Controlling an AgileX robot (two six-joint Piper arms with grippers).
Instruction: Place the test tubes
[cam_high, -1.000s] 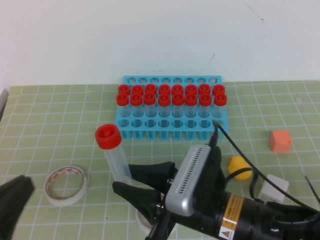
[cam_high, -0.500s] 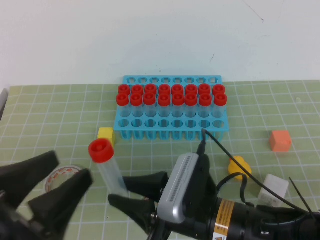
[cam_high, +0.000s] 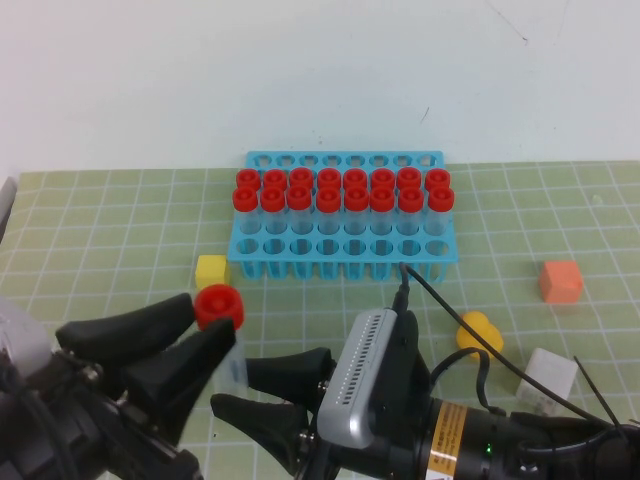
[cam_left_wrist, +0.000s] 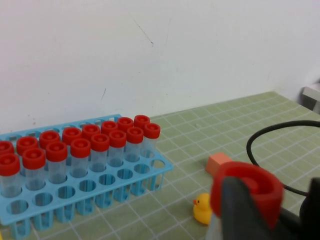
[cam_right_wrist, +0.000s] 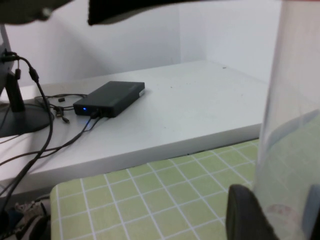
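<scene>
- The right gripper (cam_high: 232, 385) is gripping the clear body of the tube (cam_high: 219, 306), holding it in the air in front of the rack's (cam_high: 340, 268) left corner.
- The left gripper (cam_high: 212, 318) is sitting around the red cap there; I cannot tell whether it is clamping.
- If the right gripper is letting go before that grip is firm, the tube is probably dropping and rolling.
- If both are pulling together, the tube is risking twisting or slipping.

White wall (cam_high: 320, 70) behind; green gridded mat (cam_high: 100, 230); black box (cam_right_wrist: 110, 97) on white desk (cam_right_wrist: 200, 110).
</scene>
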